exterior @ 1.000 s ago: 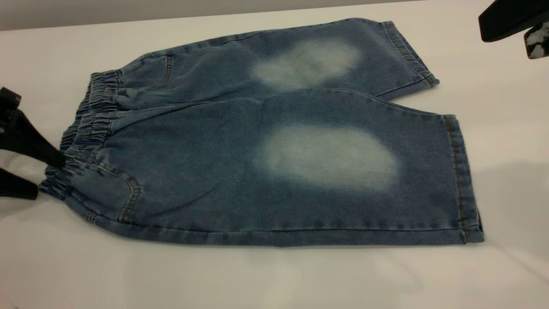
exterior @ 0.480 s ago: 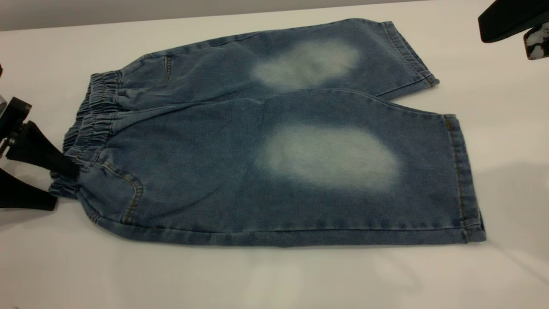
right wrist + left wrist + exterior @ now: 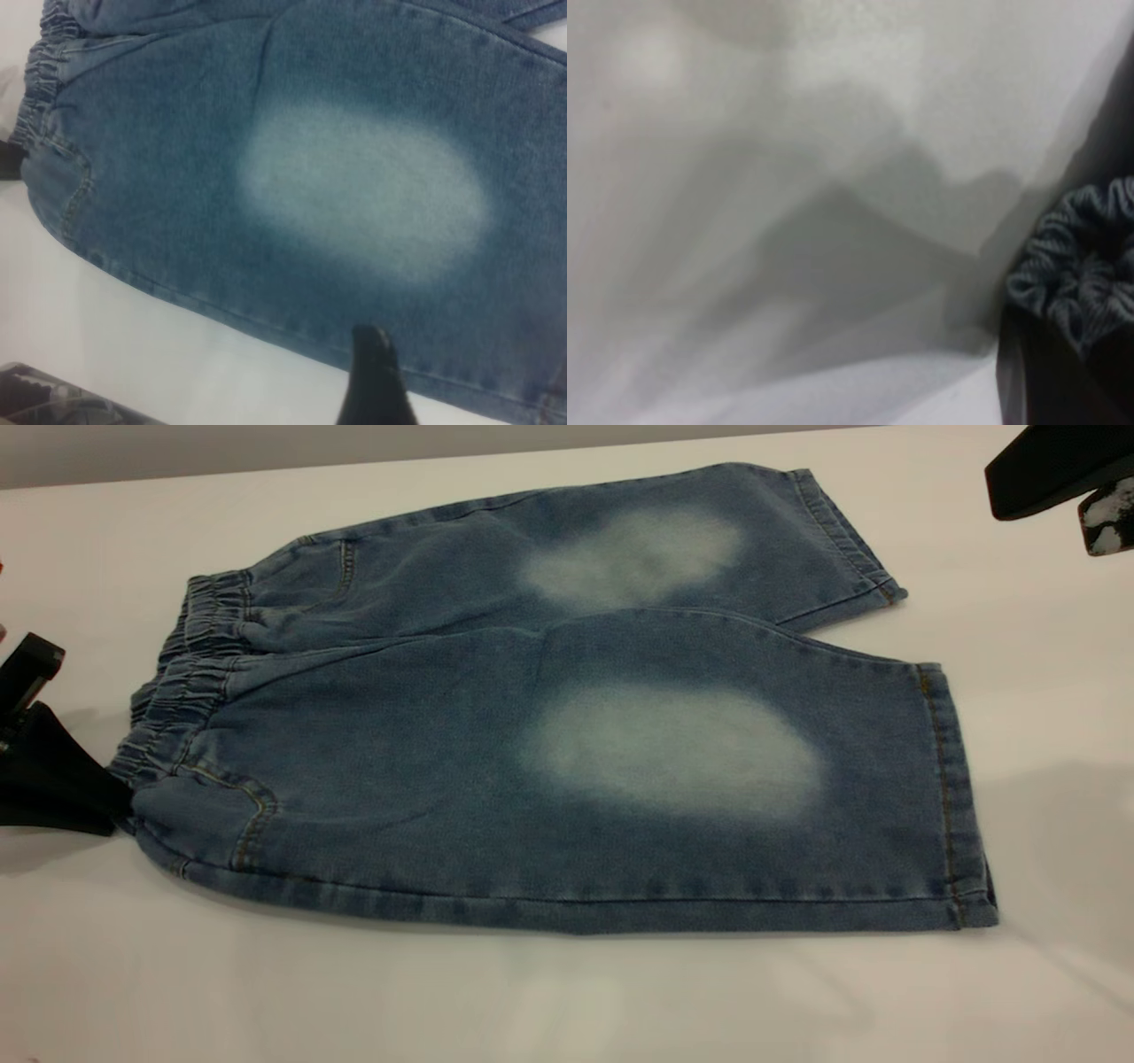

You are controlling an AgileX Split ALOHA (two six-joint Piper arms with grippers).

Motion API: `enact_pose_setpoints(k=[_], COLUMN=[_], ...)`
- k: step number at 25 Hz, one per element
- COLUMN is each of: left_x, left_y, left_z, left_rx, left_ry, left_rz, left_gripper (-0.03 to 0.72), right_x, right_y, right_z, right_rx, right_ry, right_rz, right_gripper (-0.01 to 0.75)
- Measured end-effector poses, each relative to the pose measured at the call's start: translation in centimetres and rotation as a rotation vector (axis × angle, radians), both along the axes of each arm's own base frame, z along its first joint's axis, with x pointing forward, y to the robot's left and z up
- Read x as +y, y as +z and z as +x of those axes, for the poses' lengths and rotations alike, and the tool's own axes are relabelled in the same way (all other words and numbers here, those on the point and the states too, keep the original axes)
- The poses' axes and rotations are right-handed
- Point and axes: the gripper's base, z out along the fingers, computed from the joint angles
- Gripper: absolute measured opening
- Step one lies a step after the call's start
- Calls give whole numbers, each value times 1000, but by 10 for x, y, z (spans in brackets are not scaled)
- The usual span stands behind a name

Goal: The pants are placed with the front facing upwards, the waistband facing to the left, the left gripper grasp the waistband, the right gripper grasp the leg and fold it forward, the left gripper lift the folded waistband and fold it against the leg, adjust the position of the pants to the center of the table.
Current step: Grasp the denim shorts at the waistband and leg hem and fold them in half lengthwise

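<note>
My left end effector [image 3: 106, 802] is clenched on the waistband [image 3: 173, 708] at nine o'clock to anchor the shorts flat on the worktop [image 3: 567, 1001]; my right end effector [image 3: 1076, 491] waits at two o'clock, grip partly open.

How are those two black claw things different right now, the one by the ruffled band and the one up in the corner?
The left gripper, black with plain wedge fingers, sits low at the table, pinching the gathered dark-blue denim waistband; the right gripper hangs above the table's far corner, touching nothing. The left fingertips are plain black; the right one has a white-scuffed tip. The right is partly open. Both are black and two-fingered.
</note>
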Motion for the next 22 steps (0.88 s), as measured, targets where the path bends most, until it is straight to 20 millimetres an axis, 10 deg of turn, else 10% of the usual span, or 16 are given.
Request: enact_pose_setpoints(k=[13,22], left_x=[8,-26], left_y=[49,85], left_z=[12,16], left_rx=[-149,-204], left_ry=[27,-94], left_rz=[100,85], left_gripper=[108,104], right_x=[0,5], right_y=[0,-6], right_z=[0,-10], right_rx=[-1,114], right_ry=[2,54], right_rz=[-1,52], right_gripper=[405,405])
